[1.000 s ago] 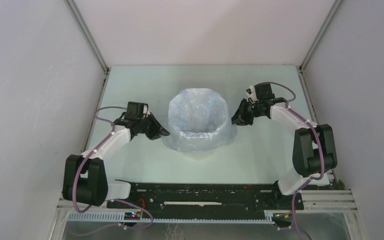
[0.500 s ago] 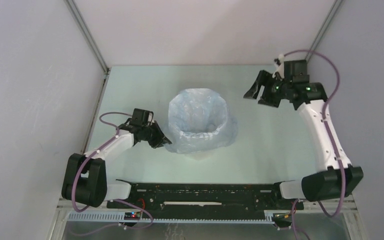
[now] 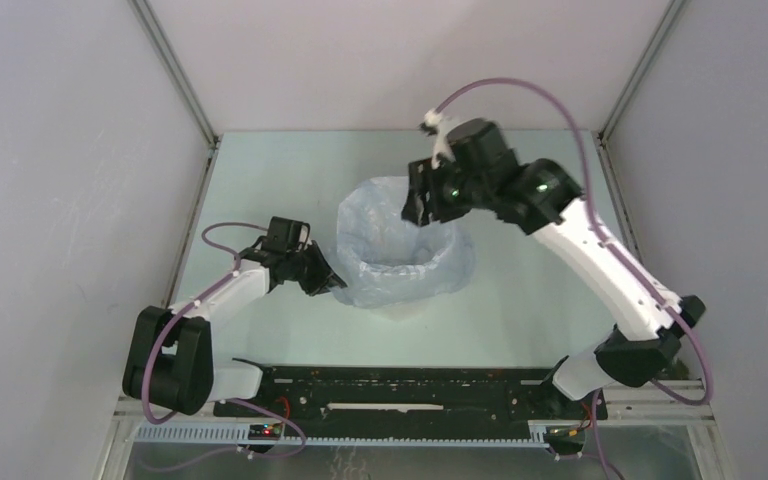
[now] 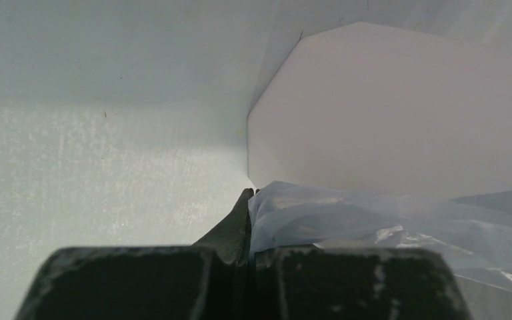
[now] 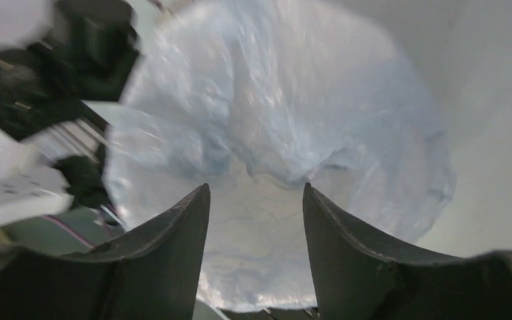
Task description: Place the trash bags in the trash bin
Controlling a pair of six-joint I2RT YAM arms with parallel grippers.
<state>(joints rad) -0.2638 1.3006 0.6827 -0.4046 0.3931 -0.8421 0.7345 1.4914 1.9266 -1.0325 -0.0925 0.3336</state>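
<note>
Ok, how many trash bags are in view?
1: the trash bag is draped over the trash bin, its left edge pinched by the left gripper. More could be hidden inside.

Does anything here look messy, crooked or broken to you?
Only the trash bag: its loose film hangs wrinkled and uneven outside the trash bin, bunching low around it, and the left end effector pinches its edge. Nothing looks spilled or torn.

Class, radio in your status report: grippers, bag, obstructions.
Left gripper shut on trash bag edge beside trash bin. Right gripper open above the lined mouth. Bag draped over rim. No obstruction seen.
</note>
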